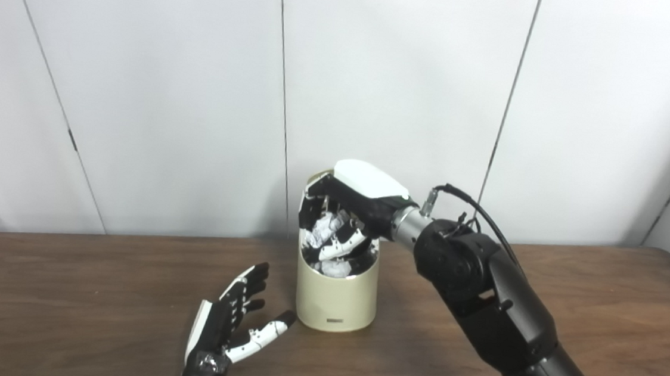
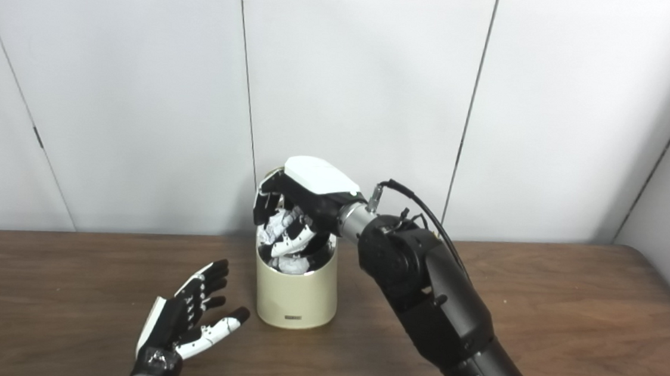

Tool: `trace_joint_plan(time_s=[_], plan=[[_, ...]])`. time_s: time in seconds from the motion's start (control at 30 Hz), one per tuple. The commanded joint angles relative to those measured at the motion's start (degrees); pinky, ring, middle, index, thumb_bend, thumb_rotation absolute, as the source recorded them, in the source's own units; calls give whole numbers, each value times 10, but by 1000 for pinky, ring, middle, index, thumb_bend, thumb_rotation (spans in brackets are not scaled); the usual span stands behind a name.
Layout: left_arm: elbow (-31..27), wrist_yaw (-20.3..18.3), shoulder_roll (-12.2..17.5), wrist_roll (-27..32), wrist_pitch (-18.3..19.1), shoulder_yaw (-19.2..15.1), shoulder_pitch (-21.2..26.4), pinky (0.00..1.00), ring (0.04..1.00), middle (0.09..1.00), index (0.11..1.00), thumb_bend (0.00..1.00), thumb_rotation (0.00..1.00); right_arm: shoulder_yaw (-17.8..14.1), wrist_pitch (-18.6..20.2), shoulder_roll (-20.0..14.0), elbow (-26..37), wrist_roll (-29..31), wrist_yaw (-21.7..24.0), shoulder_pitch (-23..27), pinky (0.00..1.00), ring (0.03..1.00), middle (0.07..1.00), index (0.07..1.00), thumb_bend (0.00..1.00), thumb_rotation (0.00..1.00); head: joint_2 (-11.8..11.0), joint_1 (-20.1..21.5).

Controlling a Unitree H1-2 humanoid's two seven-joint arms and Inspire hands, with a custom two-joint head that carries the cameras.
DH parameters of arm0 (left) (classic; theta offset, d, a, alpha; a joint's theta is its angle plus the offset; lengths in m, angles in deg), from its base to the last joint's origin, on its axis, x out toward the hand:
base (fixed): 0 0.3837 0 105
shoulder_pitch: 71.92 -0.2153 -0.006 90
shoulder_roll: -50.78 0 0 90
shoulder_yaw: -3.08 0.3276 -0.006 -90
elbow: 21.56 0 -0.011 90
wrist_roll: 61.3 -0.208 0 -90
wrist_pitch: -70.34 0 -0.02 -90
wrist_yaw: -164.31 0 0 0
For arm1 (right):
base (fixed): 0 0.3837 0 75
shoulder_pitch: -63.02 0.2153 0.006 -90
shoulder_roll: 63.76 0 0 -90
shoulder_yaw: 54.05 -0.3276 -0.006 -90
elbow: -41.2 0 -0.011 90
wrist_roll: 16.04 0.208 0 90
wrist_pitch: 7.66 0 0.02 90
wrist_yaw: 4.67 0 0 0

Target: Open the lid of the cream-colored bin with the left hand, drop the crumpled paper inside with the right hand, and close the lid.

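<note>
The drop step was in hand — the right hand (image 1: 348,213) hovered over the open cream-colored bin (image 1: 335,298), fingers curled around the crumpled paper (image 1: 324,228). The left hand (image 1: 228,323) hovered open above the surface (image 1: 63,298). Next, I judge, release — then close the lid (image 1: 309,187).

Bin (image 1: 335,298) on the table (image 1: 64,286) before the wall, my right hand (image 1: 351,204) over its mouth, paper (image 1: 327,229) within my fingers, my left hand (image 1: 229,317) left of the bin, lid (image 1: 311,180) behind it.
</note>
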State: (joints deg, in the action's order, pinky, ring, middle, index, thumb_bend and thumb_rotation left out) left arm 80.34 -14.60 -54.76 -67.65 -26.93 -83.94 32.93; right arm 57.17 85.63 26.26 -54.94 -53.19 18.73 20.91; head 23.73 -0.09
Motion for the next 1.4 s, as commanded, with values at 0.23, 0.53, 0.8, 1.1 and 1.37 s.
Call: trace_joint_plan(time_s=[0.23,0.53,0.8,1.1,1.37], plan=[[-20,3,-1,-1,-20,2,17,833,890,896,912,729,249,-6,-132,-11,-37,7,-69,19,334,405,517,490,498,0,3,-3],[-28,2,0,-1,-15,2,13,828,889,895,910,723,250,-5,-200,-26,-67,-8,-93,22,333,402,513,492,498,0,5,-2],[-28,-3,1,6,-17,2,12,836,885,894,906,726,237,-9,-244,-38,-103,-23,-122,36,341,410,515,479,499,0,6,-2],[-29,-1,2,1,-13,5,10,834,880,891,897,724,231,-14,-258,-49,-126,-39,-147,46,347,405,502,482,500,0,7,-2],[-33,2,2,-6,-9,8,8,833,872,886,890,726,229,-12,-240,-51,-120,-77,-167,42,342,392,481,509,498,0,11,-1]])
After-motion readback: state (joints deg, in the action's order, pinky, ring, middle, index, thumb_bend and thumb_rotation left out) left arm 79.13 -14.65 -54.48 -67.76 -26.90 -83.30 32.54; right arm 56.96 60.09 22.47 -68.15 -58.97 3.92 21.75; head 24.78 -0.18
